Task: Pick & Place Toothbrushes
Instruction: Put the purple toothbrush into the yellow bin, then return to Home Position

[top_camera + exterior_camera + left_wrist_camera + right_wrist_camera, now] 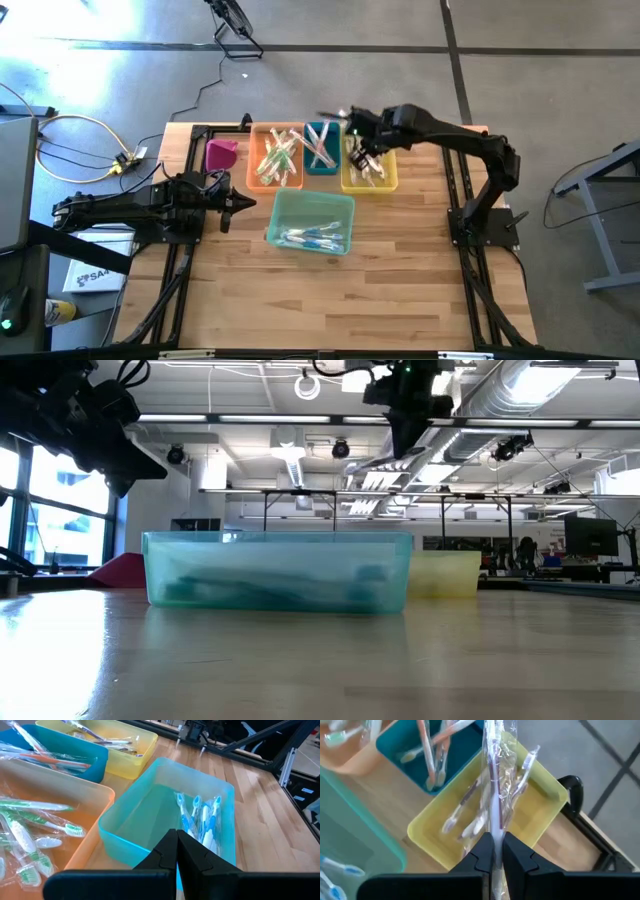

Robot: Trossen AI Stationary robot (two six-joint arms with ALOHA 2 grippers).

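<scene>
Your right tool (495, 851) is pinched shut on one wrapped toothbrush (494, 780). The brush sticks straight out past the fingertips in its clear, crinkly wrapper. The tool hangs above the yellow bin (371, 171), which sits at the far right of the row of bins on the tabletop (400, 270). A few more toothbrushes (470, 817) lie in that yellow bin, right under the held one.

Your left tool (177, 851) is closed and holds nothing. It waits on the left side of the tabletop, just beside the light teal bin (127, 827), and its tip points at that bin. Blue toothbrushes (202, 820) lie together in the light teal bin, a little way in front of the tool.

The orange bin (275, 158) holds green and white toothbrushes. The dark blue bin (322, 150) between the orange and yellow bins holds a few with orange on them, I think, though they are small in the view from above. A small pink bin (221, 154) sits to the left of the orange one.
</scene>
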